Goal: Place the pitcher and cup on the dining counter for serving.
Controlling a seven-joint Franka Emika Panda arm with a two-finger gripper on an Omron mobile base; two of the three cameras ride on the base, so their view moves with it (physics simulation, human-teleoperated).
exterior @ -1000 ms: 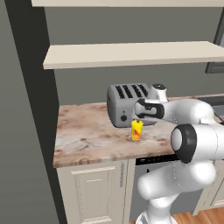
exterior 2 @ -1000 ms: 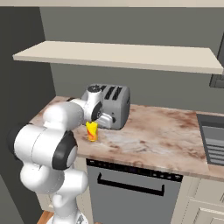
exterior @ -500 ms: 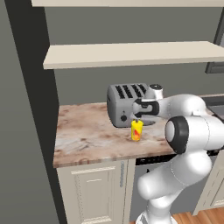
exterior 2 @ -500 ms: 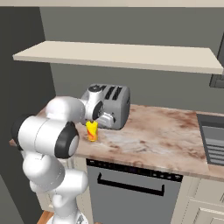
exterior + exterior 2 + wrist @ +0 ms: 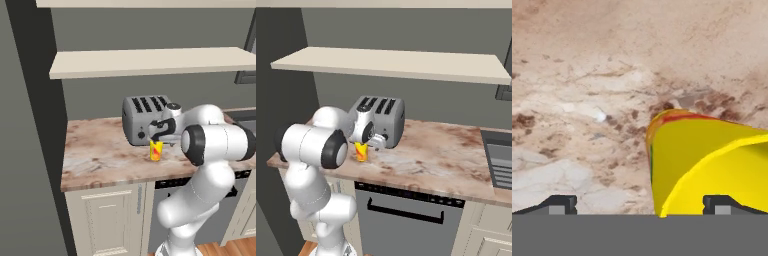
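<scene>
The cup [image 5: 156, 150] is small and yellow with red-orange markings. It stands upright on the marbled kitchen worktop [image 5: 97, 157] just in front of the toaster. My gripper [image 5: 157, 140] hangs close above it, open, with the wall of its rim between the fingers. From the other side the cup [image 5: 361, 151] sits under the gripper [image 5: 364, 142]. In the hand view the cup [image 5: 707, 160] fills the lower right, off-centre from the gripper [image 5: 639, 204], and its rim reaches past the right fingertip [image 5: 721, 202]. The pitcher and the dining counter are out of view.
A grey four-slot toaster [image 5: 144, 119] stands right behind the cup. A beige shelf [image 5: 150, 61] runs above the worktop, with a dark wall panel at the left. A sink [image 5: 501, 159] lies at the far right and a dishwasher front [image 5: 406, 215] below the worktop edge.
The hand has come down onto the cup, and the elbow has swung with it. The cup has not moved and the jaws stay open.
</scene>
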